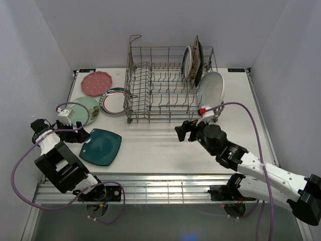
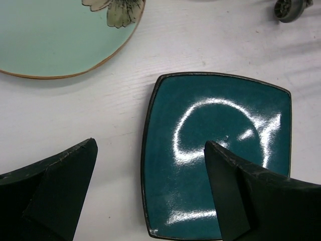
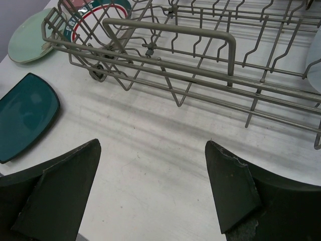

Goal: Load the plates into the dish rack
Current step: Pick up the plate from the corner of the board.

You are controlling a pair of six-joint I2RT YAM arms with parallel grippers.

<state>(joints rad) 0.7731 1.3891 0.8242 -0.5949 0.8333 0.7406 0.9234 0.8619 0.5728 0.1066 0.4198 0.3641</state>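
The grey wire dish rack (image 1: 165,85) stands at the middle back. Two plates stand upright at its right end: a white round one (image 1: 187,63) and a dark floral square one (image 1: 197,63). A white oval plate (image 1: 213,88) leans at the rack's right side. Left of the rack lie a pink dotted plate (image 1: 95,83), a teal-and-red-rimmed plate (image 1: 114,100) and a mint green plate (image 1: 85,108). A teal square plate (image 2: 215,150) lies in front. My left gripper (image 2: 150,150) hangs open over its left edge. My right gripper (image 3: 153,145) is open over bare table before the rack (image 3: 200,70).
White walls close in the table on three sides. A ridged metal rail (image 1: 165,191) runs along the near edge by the arm bases. Purple cables (image 1: 251,113) loop over each arm. A rack wheel (image 2: 288,10) shows past the teal plate.
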